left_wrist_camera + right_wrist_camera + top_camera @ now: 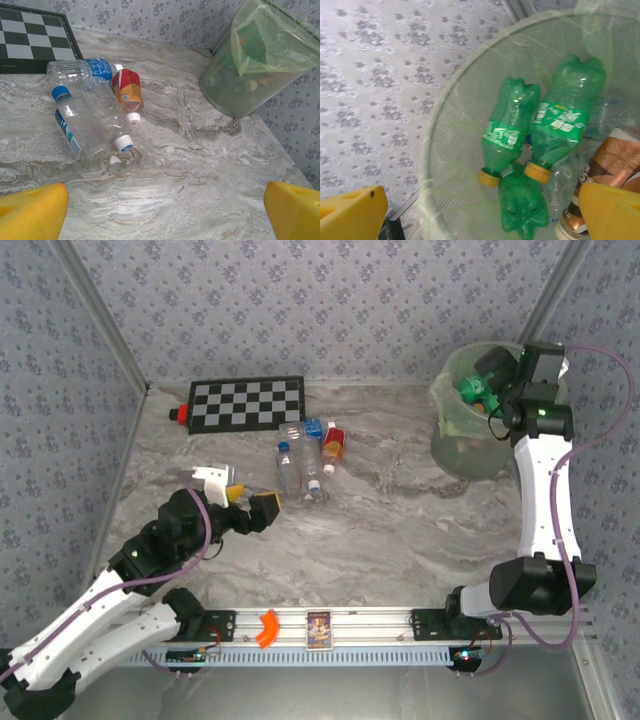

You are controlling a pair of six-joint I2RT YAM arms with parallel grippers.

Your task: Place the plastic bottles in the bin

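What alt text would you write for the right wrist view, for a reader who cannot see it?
Looking down into the bin, green bottles lie inside beside a brown bottle. The right gripper hangs open above them, its yellow fingers in the lower corners.

White arms (540, 490); black joints (530, 585); yellow fingers (35, 212); cables (598, 348) seemingly purple.

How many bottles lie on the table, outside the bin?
4, clustered by the checkerboard: blue-label bottle farthest, orange bottle right, blue-cap bottle left, clear bottle between. Overlaps may hide more.
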